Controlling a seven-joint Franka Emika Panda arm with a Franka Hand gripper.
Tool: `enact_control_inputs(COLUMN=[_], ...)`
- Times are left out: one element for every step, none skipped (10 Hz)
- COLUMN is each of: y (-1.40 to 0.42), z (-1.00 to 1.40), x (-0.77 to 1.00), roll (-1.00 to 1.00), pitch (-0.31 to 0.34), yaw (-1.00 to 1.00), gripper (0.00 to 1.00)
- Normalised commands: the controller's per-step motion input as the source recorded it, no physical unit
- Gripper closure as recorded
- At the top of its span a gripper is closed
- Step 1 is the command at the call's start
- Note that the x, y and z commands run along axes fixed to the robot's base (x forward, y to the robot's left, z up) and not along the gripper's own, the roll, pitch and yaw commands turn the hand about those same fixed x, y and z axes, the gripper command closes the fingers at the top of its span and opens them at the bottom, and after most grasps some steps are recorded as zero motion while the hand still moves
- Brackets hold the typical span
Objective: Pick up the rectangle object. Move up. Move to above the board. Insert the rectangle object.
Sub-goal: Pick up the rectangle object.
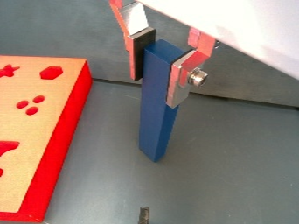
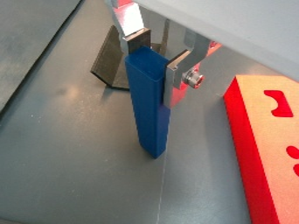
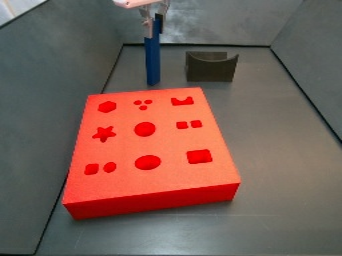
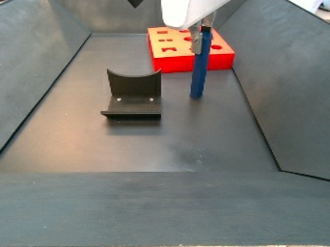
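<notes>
While my hand (image 1: 163,59) closes on the upper end of the rectangle object (image 1: 156,114), its silver fingers (image 1: 181,80) press the bar's two opposite faces, as both wrist views show. I hold the bar upright, and its lower end sits at the dark floor (image 4: 142,145); whether it touches or hangs just clear I cannot tell. It stands near the back of the floor in a side view (image 3: 152,55), just beyond the far edge of the board (image 3: 147,145) and apart from it, with a strip of bare floor between them. The fixture (image 3: 210,65) sits beside the bar, toward the other side wall, and a gap separates the two. In a wrist view the board's red side wall (image 1: 65,144) runs alongside the bar with open grey floor between, and the cut holes show in its top face. Sloping walls close the floor in on both sides; in a side view (image 4: 200,60) the bar stands nearer one wall than the fixture (image 4: 131,94) does. Wide open floor lies at the end away from the board.
</notes>
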Motion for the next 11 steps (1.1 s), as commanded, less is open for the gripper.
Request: enact_control_inputs(y=[0.00, 0.00, 0.00, 0.00, 0.00, 0.00, 0.00, 0.00, 0.00, 0.00, 0.00], z=[0.00, 0.00, 0.00, 0.00, 0.00, 0.00, 0.00, 0.00, 0.00, 0.00, 0.00], x=[0.00, 0.00, 0.00, 0.00, 0.00, 0.00, 0.00, 0.00, 0.00, 0.00, 0.00], roll=[0.00, 0.00, 0.00, 0.00, 0.00, 0.00, 0.00, 0.00, 0.00, 0.00, 0.00], pitch=[0.000, 0.000, 0.000, 0.000, 0.000, 0.000, 0.000, 0.000, 0.000, 0.000, 0.000], yaw=[0.00, 0.00, 0.00, 0.00, 0.00, 0.00, 0.00, 0.00, 0.00, 0.00, 0.00], gripper=[1.00, 1.00, 1.00, 1.00, 1.00, 1.00, 1.00, 1.00, 1.00, 1.00, 1.00])
